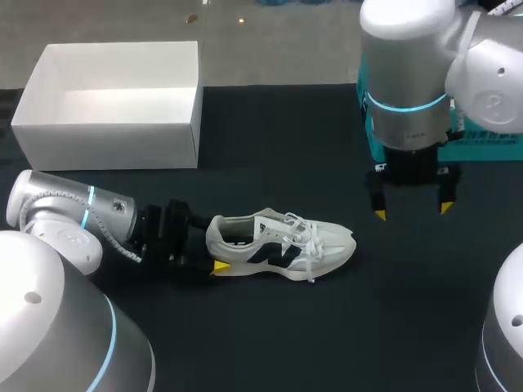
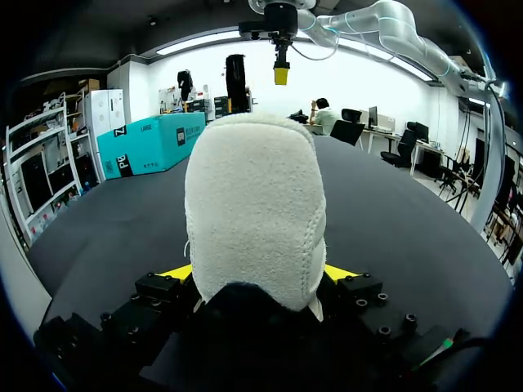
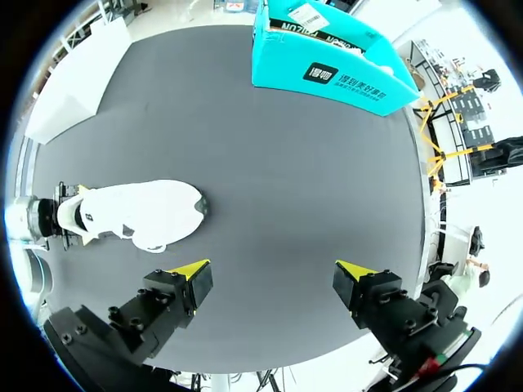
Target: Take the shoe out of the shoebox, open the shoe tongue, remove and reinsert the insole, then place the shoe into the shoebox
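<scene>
While upright, shoe (image 2: 255, 204) heel in left tool (image 2: 257, 273)

Open desk (image 1: 270, 155) lies between the shoebox (image 1: 114, 106) at 10 o'clock and the central shoe (image 1: 278, 241), and again at 5 o'clock. Obstacles: left tool (image 1: 212, 247) clamping the heel from 9 o'clock; right tool (image 1: 413, 211), fingers apart, at 3 o'clock; teal box (image 1: 490, 149) behind it.

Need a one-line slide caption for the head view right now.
Left gripper holds the white shoe by its heel on the table, shoebox empty behind; right gripper hangs open.
</scene>
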{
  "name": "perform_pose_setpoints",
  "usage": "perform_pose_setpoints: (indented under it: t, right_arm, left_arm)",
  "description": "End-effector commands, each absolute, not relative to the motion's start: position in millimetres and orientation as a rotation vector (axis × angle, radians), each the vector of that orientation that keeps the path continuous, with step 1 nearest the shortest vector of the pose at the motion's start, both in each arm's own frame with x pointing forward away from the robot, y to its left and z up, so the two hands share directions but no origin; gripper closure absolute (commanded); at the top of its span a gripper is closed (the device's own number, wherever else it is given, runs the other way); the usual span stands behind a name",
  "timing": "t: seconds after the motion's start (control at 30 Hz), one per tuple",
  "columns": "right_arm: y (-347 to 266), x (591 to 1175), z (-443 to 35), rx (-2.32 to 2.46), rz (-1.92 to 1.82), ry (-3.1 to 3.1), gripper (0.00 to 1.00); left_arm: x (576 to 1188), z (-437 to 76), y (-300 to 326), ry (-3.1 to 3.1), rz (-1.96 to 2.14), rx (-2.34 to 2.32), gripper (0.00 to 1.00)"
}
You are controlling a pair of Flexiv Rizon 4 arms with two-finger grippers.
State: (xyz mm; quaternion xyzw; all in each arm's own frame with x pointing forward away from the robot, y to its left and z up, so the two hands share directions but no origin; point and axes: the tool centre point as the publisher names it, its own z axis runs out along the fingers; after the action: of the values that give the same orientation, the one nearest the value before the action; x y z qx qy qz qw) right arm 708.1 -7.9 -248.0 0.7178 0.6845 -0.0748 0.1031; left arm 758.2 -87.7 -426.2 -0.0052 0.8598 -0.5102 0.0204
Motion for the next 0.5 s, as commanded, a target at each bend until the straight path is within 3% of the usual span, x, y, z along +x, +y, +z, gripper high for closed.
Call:
perform_pose_setpoints:
  t: [0.03, 0.33, 0.5]
  right_arm:
    - [-3, 713, -250, 2.116, -0.248, 2.014, 0.0]
    - [-3, 713, -250, 2.116, -0.248, 2.014, 0.0]
    - [44, 709, -245, 2.068, -0.258, 2.033, 0.0]
  left_arm:
    - [756, -430, -90, 2.665, -1.581, -0.017, 1.0]
    - [756, -430, -90, 2.665, -1.581, -0.017, 1.0]
    - [756, -430, -90, 2.665, -1.581, -0.017, 1.0]
